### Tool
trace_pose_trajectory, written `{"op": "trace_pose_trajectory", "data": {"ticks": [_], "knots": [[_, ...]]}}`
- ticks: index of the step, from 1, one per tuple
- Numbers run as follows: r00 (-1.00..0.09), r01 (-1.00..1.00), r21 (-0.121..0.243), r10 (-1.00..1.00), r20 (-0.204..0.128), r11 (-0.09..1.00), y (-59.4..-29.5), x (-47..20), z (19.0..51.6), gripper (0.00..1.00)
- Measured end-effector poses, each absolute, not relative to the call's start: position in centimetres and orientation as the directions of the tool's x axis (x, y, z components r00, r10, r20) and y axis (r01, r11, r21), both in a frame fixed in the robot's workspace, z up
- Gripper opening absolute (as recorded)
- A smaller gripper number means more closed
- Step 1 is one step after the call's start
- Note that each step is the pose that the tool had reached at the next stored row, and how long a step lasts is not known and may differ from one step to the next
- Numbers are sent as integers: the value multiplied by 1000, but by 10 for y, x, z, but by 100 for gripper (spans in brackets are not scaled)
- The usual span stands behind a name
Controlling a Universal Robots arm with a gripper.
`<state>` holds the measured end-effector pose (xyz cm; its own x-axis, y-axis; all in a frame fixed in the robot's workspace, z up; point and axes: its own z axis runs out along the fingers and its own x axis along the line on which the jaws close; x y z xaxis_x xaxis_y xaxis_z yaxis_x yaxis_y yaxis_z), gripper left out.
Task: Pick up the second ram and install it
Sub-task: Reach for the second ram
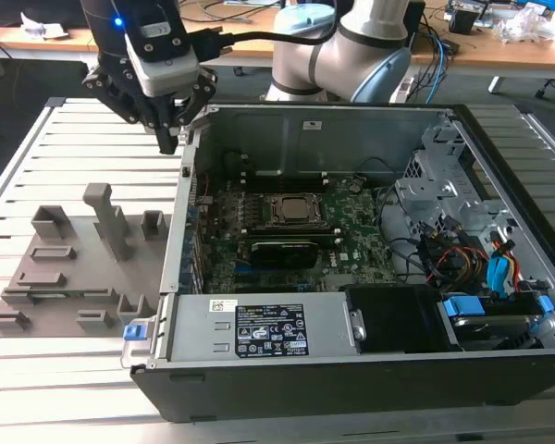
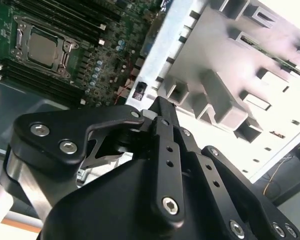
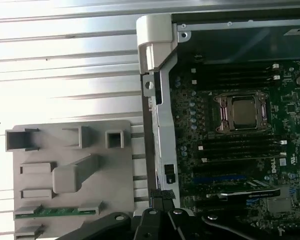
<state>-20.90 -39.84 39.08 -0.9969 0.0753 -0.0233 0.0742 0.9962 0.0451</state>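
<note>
Second ram [image 3: 55,211] untouched; end effector [image 1: 171,143] closed

The work surface was a slatted metal table [image 1: 65,388] of pale grey ribs running the width of the exterior view, with dark gaps between them. In the first wrist view those slats [image 3: 65,50] were washed almost white by strong light from above. Behind the table a band of dark grey floor [image 1: 18,92] separated it from a long wooden desk [image 1: 527,54] across the back. On the desk lay crumpled white paper [image 1: 527,23] toward the exterior view's right, more white scraps [image 1: 42,26] toward its left, and loose cables, among them a blue cable [image 1: 441,65] hanging over the desk edge
</note>
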Motion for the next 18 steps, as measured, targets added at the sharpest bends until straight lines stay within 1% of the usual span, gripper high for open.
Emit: {"op": "trace_pose_trajectory", "data": {"ticks": [18], "knots": [[-997,74,45,75,-23,996,-398,-254,388,10]]}}
